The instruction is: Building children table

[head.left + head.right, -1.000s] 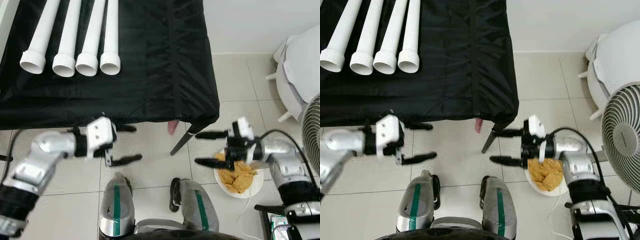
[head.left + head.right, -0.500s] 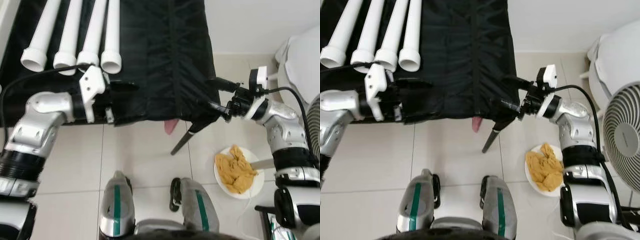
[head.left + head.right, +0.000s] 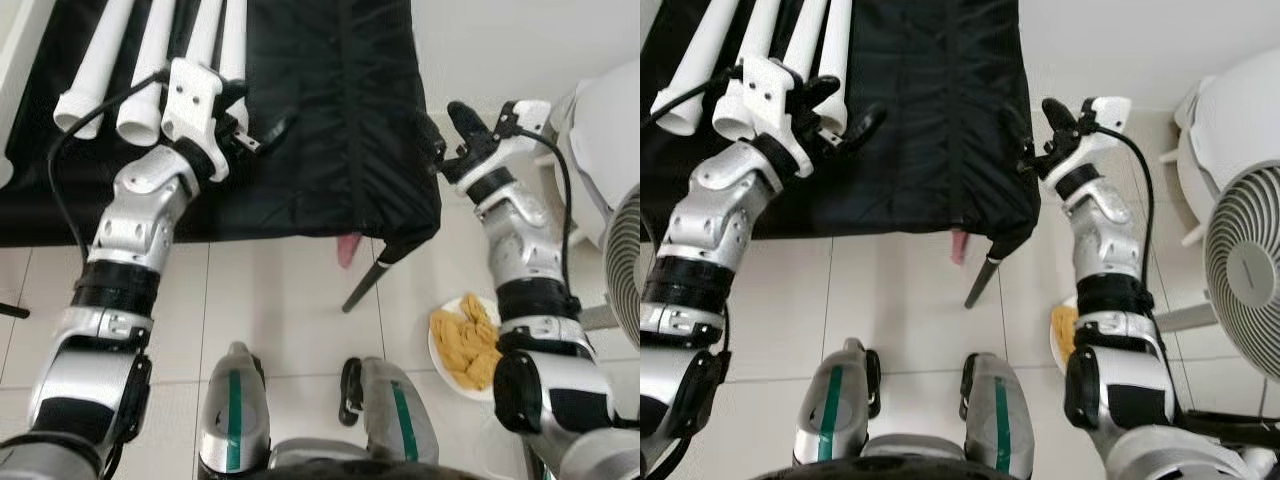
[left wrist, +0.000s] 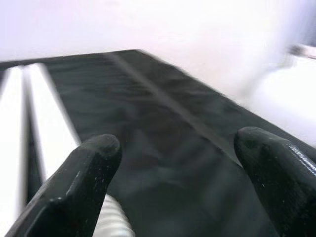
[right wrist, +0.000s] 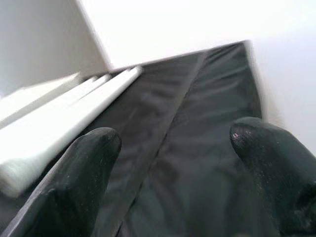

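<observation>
Several white tubes lie side by side at the far left of a table draped in black cloth. My left gripper is open over the cloth, just right of the tubes' near ends and holding nothing. In the left wrist view the tubes run past one black finger. My right gripper is open at the table's right edge, also with nothing in it. The right wrist view looks across the cloth toward the tubes.
A black table leg slants to the tiled floor, with a pink tag hanging beside it. A white plate holding something yellow and crumpled sits on the floor at right. A fan and a white rounded object stand further right.
Both arms have risen from below the table's front edge to table height. The left gripper now sits by the tube ends, and the right has swung to the table's right edge.
</observation>
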You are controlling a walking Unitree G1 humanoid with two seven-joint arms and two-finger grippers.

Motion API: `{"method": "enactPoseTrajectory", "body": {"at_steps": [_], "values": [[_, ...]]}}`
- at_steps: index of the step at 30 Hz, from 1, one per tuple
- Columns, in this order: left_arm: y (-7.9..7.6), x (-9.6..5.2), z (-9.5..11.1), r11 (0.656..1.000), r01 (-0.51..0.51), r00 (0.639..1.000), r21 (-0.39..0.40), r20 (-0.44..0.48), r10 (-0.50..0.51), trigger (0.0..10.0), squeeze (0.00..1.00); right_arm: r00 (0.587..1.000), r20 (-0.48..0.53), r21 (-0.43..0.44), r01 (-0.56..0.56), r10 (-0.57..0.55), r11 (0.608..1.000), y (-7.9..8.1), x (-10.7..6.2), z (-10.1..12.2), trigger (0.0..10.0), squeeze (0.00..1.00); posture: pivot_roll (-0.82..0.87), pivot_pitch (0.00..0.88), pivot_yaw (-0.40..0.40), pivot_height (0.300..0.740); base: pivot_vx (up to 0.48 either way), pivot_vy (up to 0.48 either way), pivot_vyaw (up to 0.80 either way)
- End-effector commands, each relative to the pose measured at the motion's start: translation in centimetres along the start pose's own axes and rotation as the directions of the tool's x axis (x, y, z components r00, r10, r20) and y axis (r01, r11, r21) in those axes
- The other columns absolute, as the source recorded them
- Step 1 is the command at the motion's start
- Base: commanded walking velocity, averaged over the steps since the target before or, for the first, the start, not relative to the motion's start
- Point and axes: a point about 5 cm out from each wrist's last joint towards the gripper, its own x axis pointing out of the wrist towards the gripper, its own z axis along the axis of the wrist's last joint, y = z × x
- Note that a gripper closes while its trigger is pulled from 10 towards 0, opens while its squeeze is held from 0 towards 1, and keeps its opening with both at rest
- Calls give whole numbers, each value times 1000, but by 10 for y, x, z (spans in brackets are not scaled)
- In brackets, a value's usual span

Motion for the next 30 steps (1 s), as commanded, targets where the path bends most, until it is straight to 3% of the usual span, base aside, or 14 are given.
{"method": "enactPoseTrajectory", "body": {"at_steps": [1, 3, 6, 11, 14, 16, 17, 18, 19, 22, 30], "values": [[6, -2, -7, 998, -62, 997, -9, -40, 61, 10000, 0, 999, 16, -11, 32, -32, 999, -3, -1, 3, 10000, 0, 48, 0, -3, 740, 0, 0, 0], [10, -1, -8, 987, -149, 989, -60, -3, 149, 10000, 0, 999, -4, 14, 48, -48, 999, 5, 0, -4, 10000, 0, 41, 0, 0, 740, 0, 0, 0], [11, -2, -11, 982, -173, 985, -75, -9, 173, 10000, 0, 999, -3, 8, 48, -48, 999, 10, -2, -6, 10000, 0, 38, 7, -1, 740, 0, 0, 0], [14, -8, -14, 959, -275, 961, -67, 6, 276, 10000, 0, 995, 9, -107, 96, -95, 990, 17, -6, -7, 10000, 0, 41, 34, -1, 740, 0, 0, 0], [7, -8, -10, 961, -277, 960, -28, 32, 278, 10000, 0, 990, 41, -169, 142, -137, 975, 18, -6, -2, 10000, 0, 57, 49, -3, 740, 0, 0, 0], [1, -9, -10, 943, -325, 945, 74, 60, 321, 10000, 0, 985, 56, -194, 168, -160, 967, 18, -6, -1, 10000, 0, 61, 61, 2, 740, 0, 0, 0], [1, -9, -10, 943, -325, 945, 74, 60, 321, 10000, 0, 985, 56, -194, 168, -160, 967, 18, -6, -1, 10000, 0, 61, 61, 2, 740, 0, 0, 0], [-1, -11, -11, 939, -337, 940, 65, 71, 333, 10000, 0, 983, 56, -235, 185, -177, 954, 18, -7, -1, 10000, 0, 64, 48, -3, 740, 0, 0, 0], [-4, -15, -13, 944, -330, 941, -23, 68, 331, 10000, 0, 973, 81, -236, 230, -217, 944, 19, -8, 2, 10000, 0, 64, 51, -4, 740, 0, 0, 0], [-4, -17, -16, 933, -358, 931, -45, 61, 360, 10000, 0, 963, 105, -261, 267, -247, 928, 20, -10, 3, 10000, 0, 67, 33, 1, 740, 0, 0, 0], [0, -17, -20, 910, -414, 908, -20, 56, 414, 10000, 0, 967, 93, -270, 253, -236, 929, 21, -17, -3, 10000, 0, 57, 15, 12, 740, 0, 0, 0]]}}
